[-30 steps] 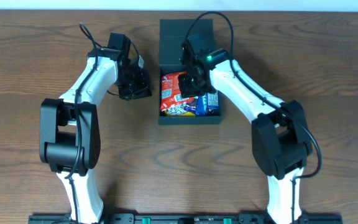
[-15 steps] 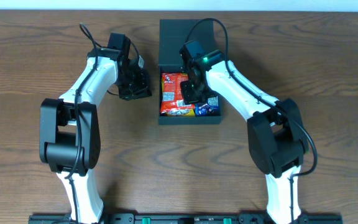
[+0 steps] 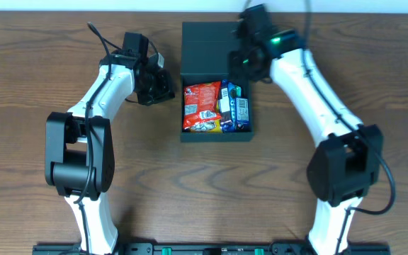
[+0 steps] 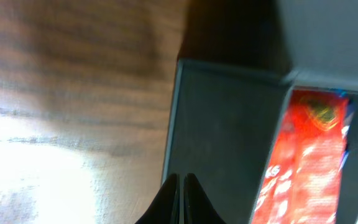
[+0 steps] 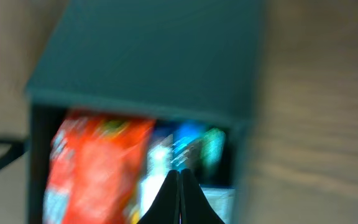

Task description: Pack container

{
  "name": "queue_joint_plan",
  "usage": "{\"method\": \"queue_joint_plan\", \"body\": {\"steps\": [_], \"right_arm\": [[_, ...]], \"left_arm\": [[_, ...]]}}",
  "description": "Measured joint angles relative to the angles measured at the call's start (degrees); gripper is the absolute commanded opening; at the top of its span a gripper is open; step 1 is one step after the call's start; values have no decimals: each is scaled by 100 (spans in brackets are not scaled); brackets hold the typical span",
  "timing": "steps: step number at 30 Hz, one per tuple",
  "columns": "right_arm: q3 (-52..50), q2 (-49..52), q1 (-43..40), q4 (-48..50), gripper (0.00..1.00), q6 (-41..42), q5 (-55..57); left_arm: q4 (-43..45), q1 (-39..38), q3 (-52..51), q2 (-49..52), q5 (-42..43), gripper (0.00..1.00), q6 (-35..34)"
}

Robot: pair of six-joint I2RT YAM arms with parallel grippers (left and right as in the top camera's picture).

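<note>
The container (image 3: 216, 136), a dark teal-green box, stood on the wooden surface (image 3: 374, 57) at the far middle, between the two arms. Its lid (image 3: 207, 42) was thrown back and lay flat toward the far edge, so the inside was open to the overhead view. A red snack packet (image 3: 202, 106) filled the left part of the box, and blue packets (image 3: 236, 110) lay pressed against it on the right, beside the right wall. The left pincer (image 3: 166, 91) hung just beside the container's left wall, near its back corner. In the left wrist view its two tips were together with nothing between them, in line with the edge of that wall; whether they touched the wall could not be told. The right pincer (image 3: 243, 71) was over the right rear of the box, where the lid joined the body. The right wrist view was blurred, yet it showed the tips drawn together and bare, with the lid above them in the picture and the red and blue packets below. Neither pincer held a packet.
</note>
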Motion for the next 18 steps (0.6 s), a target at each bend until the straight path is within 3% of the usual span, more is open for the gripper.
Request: {"method": "queue_joint_plan", "body": {"steps": [7, 12, 18], "right_arm": [[-35, 188, -1067, 901, 1, 190, -577], [-39, 837, -1300, 1097, 1, 369, -1239], [-92, 1569, -1320, 1357, 1, 610, -1847]], "left_arm": [[1110, 0, -9, 4, -109, 6, -688], [1685, 57, -9, 31, -199, 5, -1268], [1591, 422, 811, 922, 140, 5, -1812]]}}
